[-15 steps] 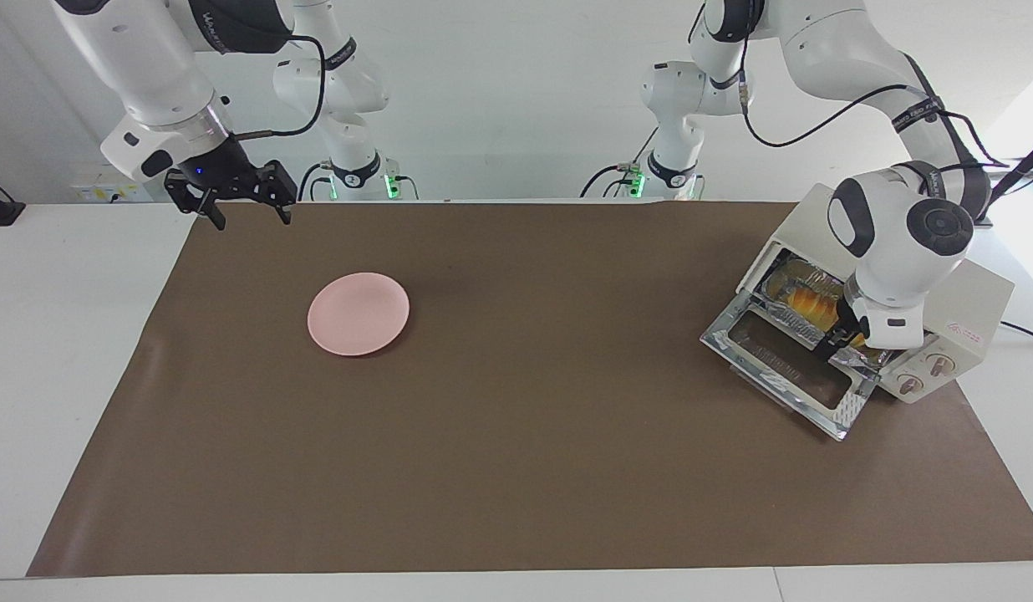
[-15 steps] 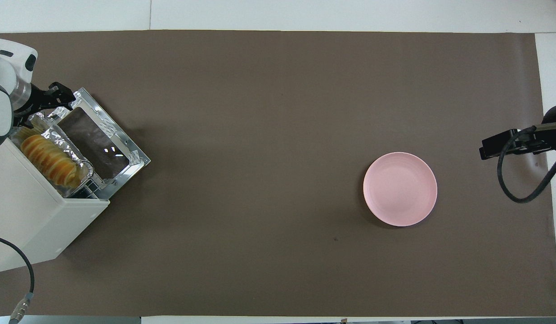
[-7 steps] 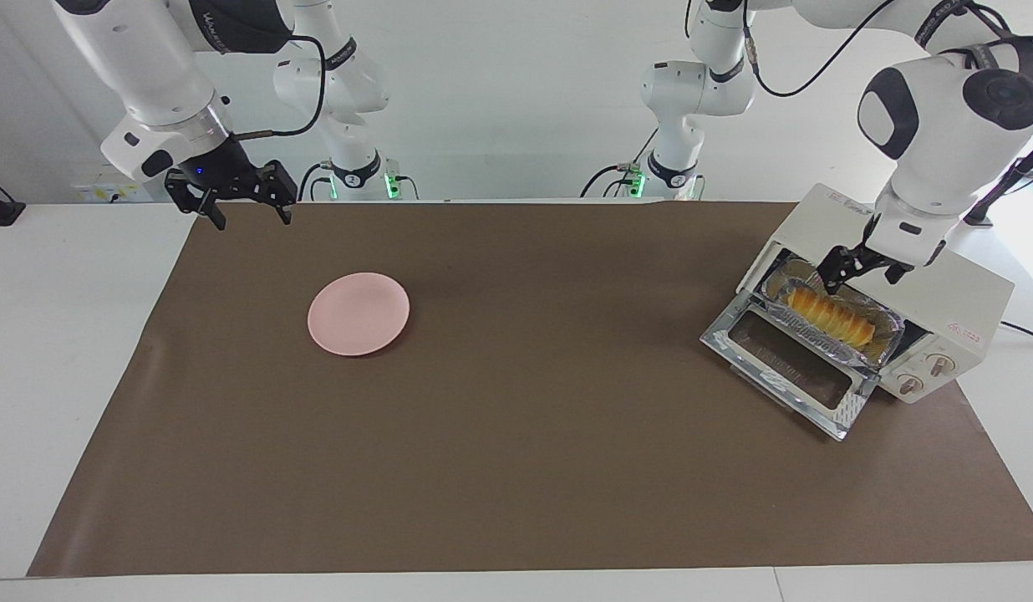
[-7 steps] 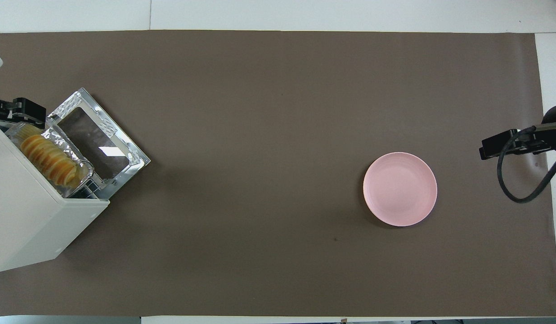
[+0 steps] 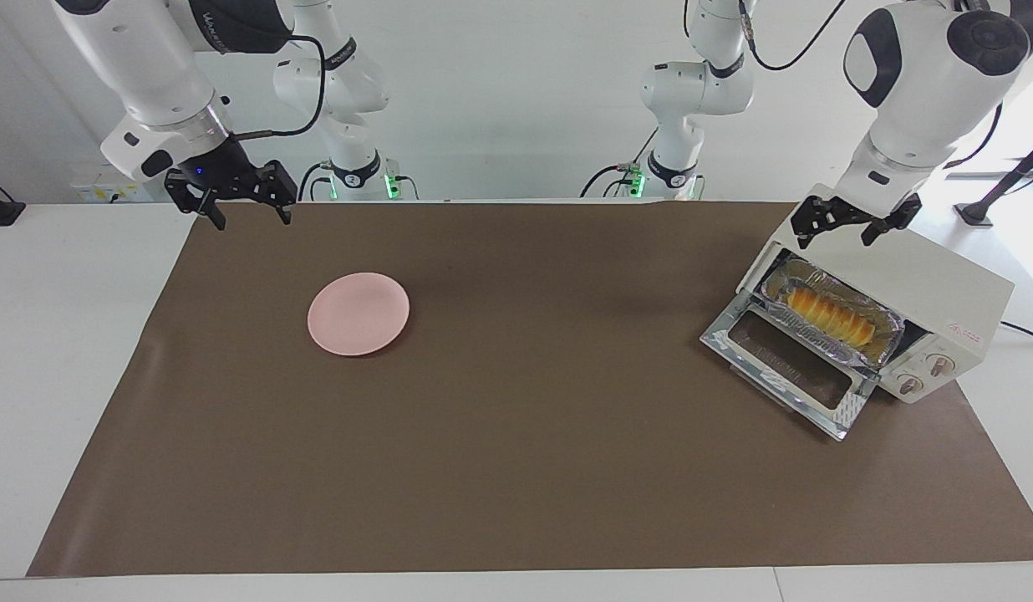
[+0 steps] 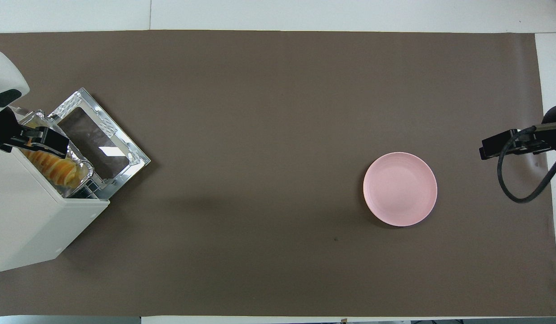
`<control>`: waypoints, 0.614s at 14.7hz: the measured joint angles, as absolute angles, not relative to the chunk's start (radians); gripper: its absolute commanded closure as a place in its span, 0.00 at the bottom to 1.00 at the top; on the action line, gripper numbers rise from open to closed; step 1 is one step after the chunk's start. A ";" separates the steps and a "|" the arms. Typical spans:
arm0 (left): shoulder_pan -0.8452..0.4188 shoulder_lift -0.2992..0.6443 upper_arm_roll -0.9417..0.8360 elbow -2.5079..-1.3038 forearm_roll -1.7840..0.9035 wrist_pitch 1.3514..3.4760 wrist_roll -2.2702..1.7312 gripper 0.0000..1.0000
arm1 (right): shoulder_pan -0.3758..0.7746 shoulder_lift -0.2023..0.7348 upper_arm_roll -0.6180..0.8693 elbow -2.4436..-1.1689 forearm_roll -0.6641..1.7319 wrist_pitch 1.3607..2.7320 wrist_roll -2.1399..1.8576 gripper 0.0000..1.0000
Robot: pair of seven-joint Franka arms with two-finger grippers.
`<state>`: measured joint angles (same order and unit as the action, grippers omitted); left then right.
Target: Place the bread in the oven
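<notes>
The bread [image 5: 827,311] lies in a crinkled foil tray [image 5: 774,291] on the rack in the mouth of the oven [image 5: 943,288], at the left arm's end of the table. The oven's glass door [image 5: 782,361] hangs down open. My left gripper [image 5: 834,239] hovers open and empty above the oven's top, clear of the tray. In the overhead view the left gripper [image 6: 40,138] covers part of the bread [image 6: 62,168]. My right gripper [image 5: 253,221] waits open and empty in the air over the mat's edge at the right arm's end.
A round pink plate [image 5: 358,313] with nothing on it sits on the brown mat [image 5: 516,451] toward the right arm's end. The oven's knobs [image 5: 924,374] face away from the robots. White tabletop borders the mat.
My left gripper has risen from the tray in the oven mouth and drawn back over the oven's top. Bread and tray stay in place. The right arm has not moved.
</notes>
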<state>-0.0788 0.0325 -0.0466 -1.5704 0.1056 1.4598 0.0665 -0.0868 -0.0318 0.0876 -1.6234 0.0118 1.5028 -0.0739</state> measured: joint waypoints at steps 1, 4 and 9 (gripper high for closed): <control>-0.075 0.027 -0.048 -1.570 0.081 1.458 0.066 0.00 | -0.087 -0.032 0.088 -1.623 0.012 1.503 -0.074 0.00; -0.060 0.005 -0.044 -1.570 0.043 1.454 0.067 0.00 | -0.087 -0.032 0.088 -1.623 0.012 1.503 -0.074 0.00; -0.059 -0.003 -0.046 -1.571 0.036 1.451 0.068 0.00 | -0.087 -0.032 0.088 -1.623 0.012 1.503 -0.074 0.00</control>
